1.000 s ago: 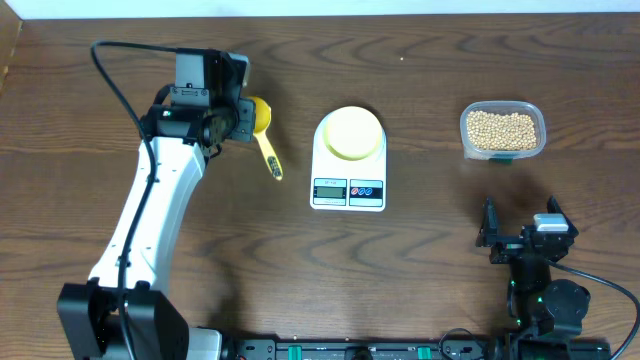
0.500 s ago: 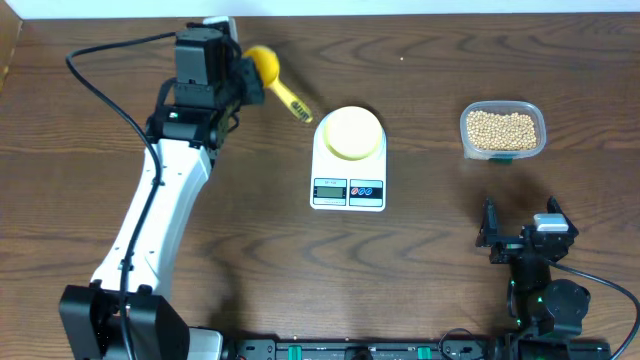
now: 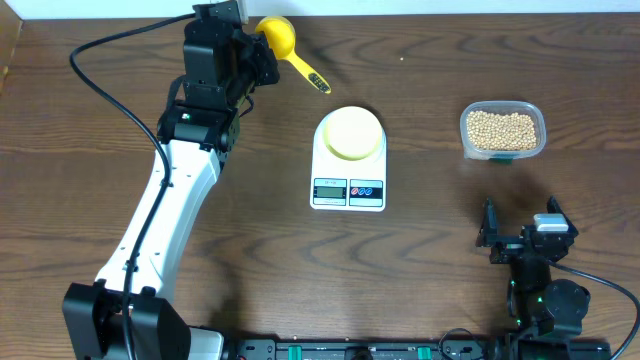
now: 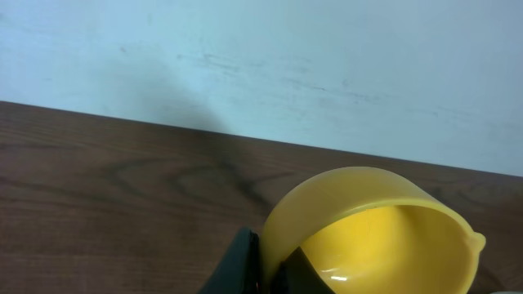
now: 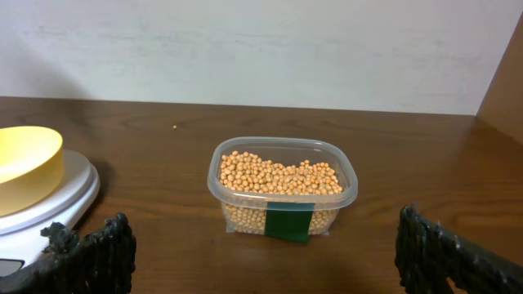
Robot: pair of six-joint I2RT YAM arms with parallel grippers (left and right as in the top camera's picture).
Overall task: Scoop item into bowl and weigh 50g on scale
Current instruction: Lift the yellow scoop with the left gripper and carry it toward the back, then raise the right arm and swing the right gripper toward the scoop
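Note:
My left gripper [image 3: 256, 48] is shut on the rim of a bright yellow scoop [image 3: 277, 36], held up near the table's back edge, left of and behind the scale. The scoop's handle [image 3: 310, 74] points right and toward the front. In the left wrist view the scoop's cup [image 4: 384, 233] looks empty, with my gripper [image 4: 274, 269] pinching its wall. The pale yellow bowl [image 3: 352, 132] sits on the white scale [image 3: 348, 190]. Tan beans [image 3: 502, 127] fill a clear tub [image 5: 282, 220] at the right. My right gripper [image 3: 522, 230] rests open, in front of the tub.
A pale wall runs along the table's back edge, close behind the scoop. In the right wrist view the bowl [image 5: 29, 163] and the scale's platform [image 5: 69, 192] lie left of the tub, with bare brown wood between them.
My left arm has carried the scoop from left of the scale up and back toward the far edge. The handle has swung round to point right. The right arm has stayed still.

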